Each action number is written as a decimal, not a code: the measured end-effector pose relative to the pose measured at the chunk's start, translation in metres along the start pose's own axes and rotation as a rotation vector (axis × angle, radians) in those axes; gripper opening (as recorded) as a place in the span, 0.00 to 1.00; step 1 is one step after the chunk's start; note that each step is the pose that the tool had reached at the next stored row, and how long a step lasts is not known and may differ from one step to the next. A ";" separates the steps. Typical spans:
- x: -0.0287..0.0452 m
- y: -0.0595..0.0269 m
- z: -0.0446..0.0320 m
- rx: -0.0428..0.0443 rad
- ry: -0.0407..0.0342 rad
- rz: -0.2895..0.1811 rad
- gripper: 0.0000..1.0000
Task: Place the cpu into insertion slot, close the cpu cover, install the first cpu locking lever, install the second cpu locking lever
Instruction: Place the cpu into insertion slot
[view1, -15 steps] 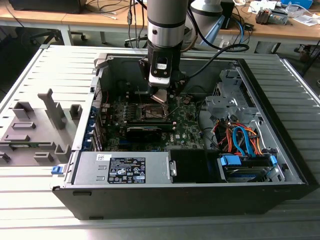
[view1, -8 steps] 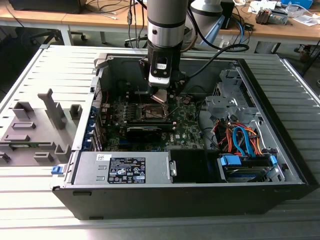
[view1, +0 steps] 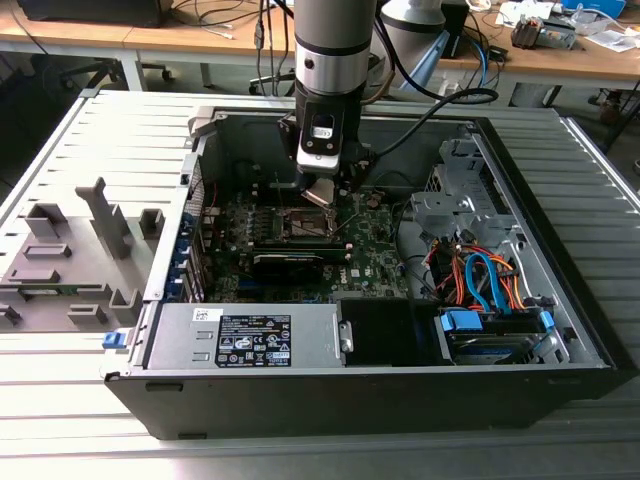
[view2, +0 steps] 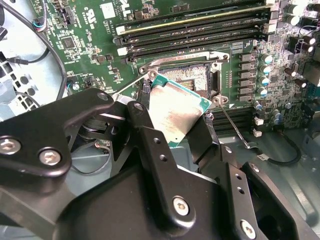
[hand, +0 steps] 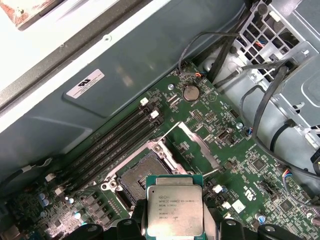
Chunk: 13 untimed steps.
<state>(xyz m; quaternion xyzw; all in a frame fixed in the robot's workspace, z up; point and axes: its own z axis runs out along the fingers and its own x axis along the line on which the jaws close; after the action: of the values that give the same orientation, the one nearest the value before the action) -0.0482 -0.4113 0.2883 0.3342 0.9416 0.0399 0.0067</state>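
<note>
1. Exterior view's left: grey moulded fixtures (view1: 60, 260) sit on the ribbed worktop (view1: 60, 400), beside the open computer case (view1: 170, 300). Nothing is touching them.
2. Centre: the arm reaches down into the case. The end effector (view1: 320, 190) hangs over the green board (view1: 370, 250), just above the socket (view1: 300, 222).
3. End effector state: clenched on the chip (view2: 175, 112). In the second wrist view its black fingers (view2: 140, 115) press the chip's opposite edges. The chip is tilted, with one corner over the socket rim, and is not seated.
4. First wrist view: the socket (hand: 140, 175) is bare and dark. The cover frame (hand: 192, 145) stands swung open beside it. A thin wire lever (view2: 235, 125) lies swung out next to the socket.
5. Exterior view's right: the drive cage (view1: 450, 210) and the orange and blue cables (view1: 480, 280) are well apart from the work.
6. Judgement: step one, chip into socket, is in hand. The cover is not yet closed and neither lever is latched.
7. Judgement: this step calls for the chip to be level and square to the recess, corners matched. It should go straight down with no sideways slide, since the socket contacts look delicate.
</note>
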 end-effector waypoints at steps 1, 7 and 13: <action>0.0000 0.0000 0.0000 0.0000 0.0000 0.001 0.54; 0.0000 0.0000 0.0000 -0.0001 -0.0004 0.006 0.54; 0.0000 0.0000 0.0000 -0.0002 -0.0009 0.011 0.54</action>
<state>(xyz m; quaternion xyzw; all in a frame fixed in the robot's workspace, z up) -0.0482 -0.4113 0.2883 0.3394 0.9398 0.0399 0.0070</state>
